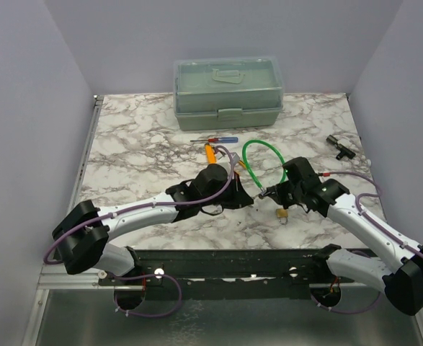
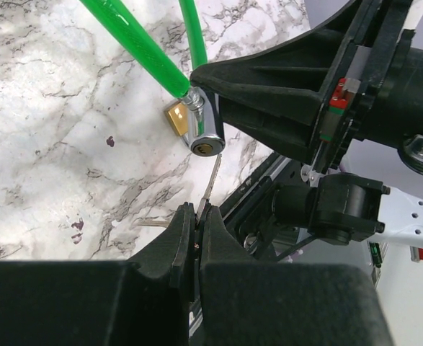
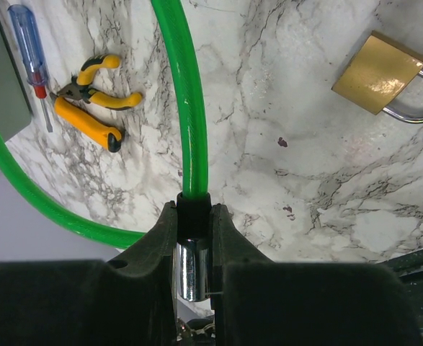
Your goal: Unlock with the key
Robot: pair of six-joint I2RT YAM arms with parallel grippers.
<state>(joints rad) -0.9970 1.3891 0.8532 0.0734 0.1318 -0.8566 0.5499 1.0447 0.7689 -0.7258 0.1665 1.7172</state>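
The key [image 2: 212, 176] is a thin silver blade sticking out of my left gripper [image 2: 199, 209], which is shut on it. Its tip sits just below the keyhole face of the chrome lock cylinder [image 2: 205, 130] on the green cable [image 2: 135, 43], not visibly inside. My right gripper [image 3: 194, 209] is shut on that cylinder [image 3: 193, 270], with the cable [image 3: 189, 108] rising out of its fingers. In the top view the left gripper [image 1: 251, 196] and the right gripper [image 1: 269, 192] meet at mid-table under the cable loop [image 1: 261, 142].
A brass padlock [image 3: 378, 72] lies on the marble beside the grippers [image 1: 282, 215]. A red-and-blue screwdriver [image 1: 215, 140] and yellow pliers [image 1: 210, 153] lie behind them. A green toolbox [image 1: 228, 92] stands at the back, a black fitting [image 1: 339, 144] at the right.
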